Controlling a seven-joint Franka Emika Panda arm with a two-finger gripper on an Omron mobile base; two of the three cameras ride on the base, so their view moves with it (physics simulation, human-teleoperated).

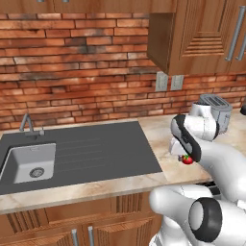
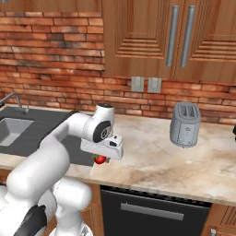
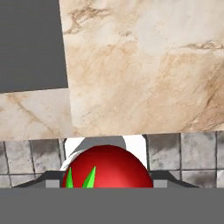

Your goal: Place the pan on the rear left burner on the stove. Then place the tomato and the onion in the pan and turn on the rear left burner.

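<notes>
A small shiny red tomato with a green top hangs just under my hand, over the front edge of the marble counter. My gripper points down and is shut on it. In the hand view the tomato bulges up between the finger tips, with the counter edge and the tiled floor beyond it. The pan, the onion and the stove are out of view.
To the left lies the dark grey sink counter with its basin and faucet. A grey toaster stands at the back right. Wall cabinets hang overhead. A dark appliance front sits below the counter.
</notes>
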